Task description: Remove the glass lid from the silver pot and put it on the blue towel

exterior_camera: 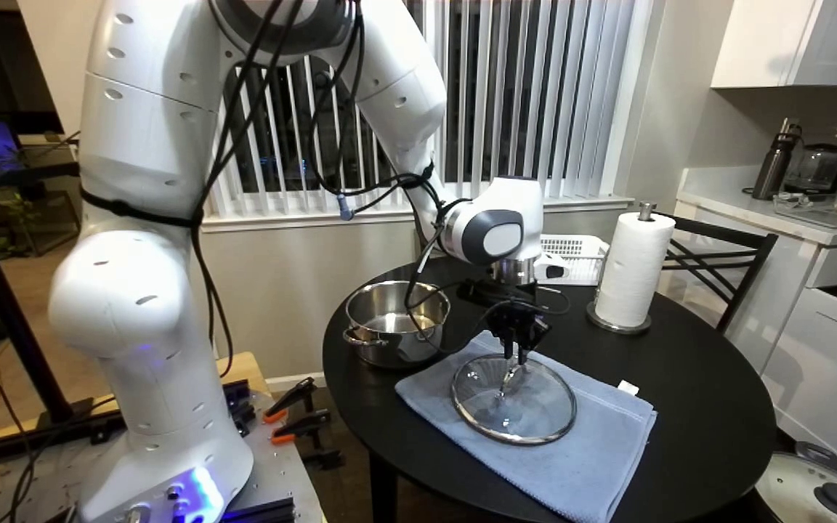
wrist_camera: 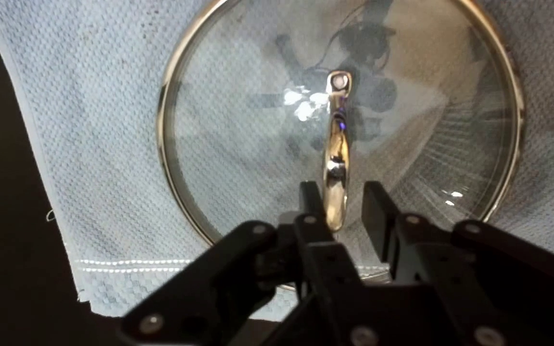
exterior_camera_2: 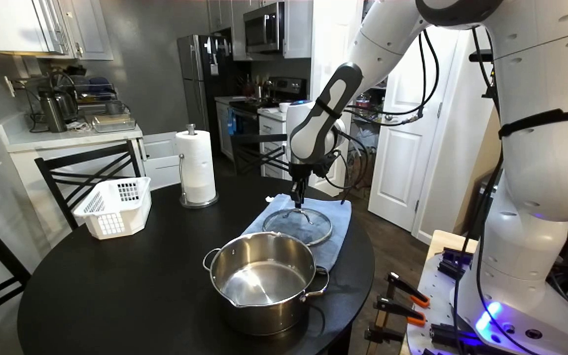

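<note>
- Blue underneath, saw the glass lid (exterior_camera: 526, 408) lying on the blue towel (exterior_camera: 593, 452).
- Found the silver pot (exterior_camera_2: 274, 316) standing on the black table (exterior_camera_2: 116, 291), just beside the towel.
- Saw the gripper (wrist_camera: 342, 193) agape, with fingers (wrist_camera: 378, 214) on either side of the lid's handle (wrist_camera: 337, 144).
- Noted a paper towel roll (exterior_camera_2: 196, 167) near a white basket (exterior_camera_2: 122, 209).

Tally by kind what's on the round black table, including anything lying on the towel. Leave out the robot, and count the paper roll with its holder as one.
Cookware (silver pot, glass lid): 2
Cloths (blue towel): 1
Paper rolls (paper towel roll): 1
Baskets (white basket): 1
Total: 5
</note>
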Action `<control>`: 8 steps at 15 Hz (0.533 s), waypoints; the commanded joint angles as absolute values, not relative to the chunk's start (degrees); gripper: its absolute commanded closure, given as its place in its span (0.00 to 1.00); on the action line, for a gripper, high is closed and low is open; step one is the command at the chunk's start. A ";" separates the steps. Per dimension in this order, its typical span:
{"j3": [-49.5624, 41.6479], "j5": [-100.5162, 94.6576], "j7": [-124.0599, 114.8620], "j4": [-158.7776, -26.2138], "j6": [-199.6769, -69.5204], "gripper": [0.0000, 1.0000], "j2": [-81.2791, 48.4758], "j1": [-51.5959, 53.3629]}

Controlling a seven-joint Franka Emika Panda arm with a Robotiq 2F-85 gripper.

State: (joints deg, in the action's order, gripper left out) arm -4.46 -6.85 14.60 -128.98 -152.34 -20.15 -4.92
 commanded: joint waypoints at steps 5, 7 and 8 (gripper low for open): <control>-3.54 -7.12 14.07 -128.07 -152.17 0.39 -18.78 -5.29; -3.51 -7.11 14.07 -128.07 -152.17 0.33 -18.52 -5.28; -3.51 -7.11 14.07 -128.08 -152.17 0.33 -18.52 -5.28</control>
State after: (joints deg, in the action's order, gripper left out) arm -3.91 -6.85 14.26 -128.15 -152.34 -18.57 -4.88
